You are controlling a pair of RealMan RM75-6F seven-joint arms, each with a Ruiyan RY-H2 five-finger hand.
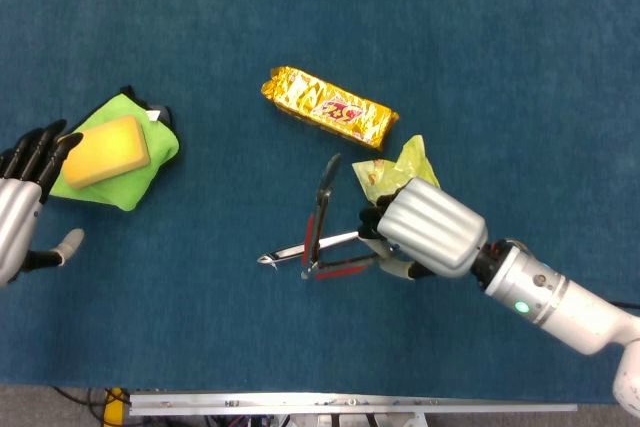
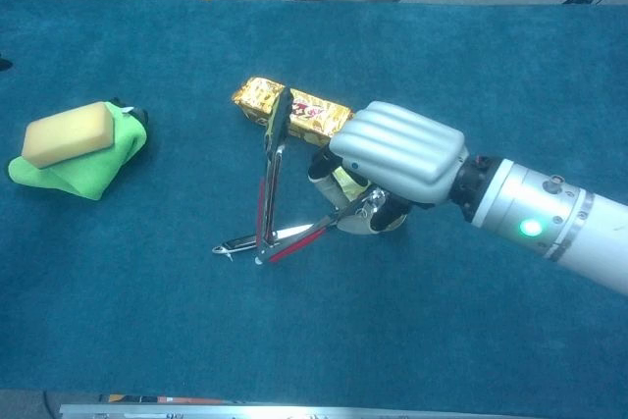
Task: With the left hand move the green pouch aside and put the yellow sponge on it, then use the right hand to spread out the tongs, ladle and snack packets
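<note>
We look down on the blue bench [image 1: 560, 67], and our right hand [image 1: 428, 229] is the biggest thing on it, knuckles up at about five o'clock from the middle, its fingers curled under and gripping the tongs [image 1: 322, 227] by the free end of one arm, as far as we can judge from the chest view. The tongs stand splayed, one arm tilted up toward twelve o'clock, the other running back into our hand, so their long axis runs out to the left of our hand. Across them lies the ladle [image 2: 294, 231], handle pointing to nine o'clock, bowl tucked beneath our fingers; the two overlap, so that is the relation our next move turns on, we'd say: tongs drawn clear of the ladle, and our right hand is far nearer than the left. At nine o'clock the green pouch [image 1: 128, 173] sits well apart with the yellow sponge [image 1: 104, 150] resting on top, so that part looks done. Our left hand [image 1: 22, 215] hovers just beside it at the edge, fingers spread, holding nothing. The gold snack packet [image 1: 328, 107] lies at twelve o'clock, long axis slanting from ten to four, with red lettering we cannot read. A crumpled yellow-green packet [image 1: 398, 169] pokes out just above our right hand.
</note>
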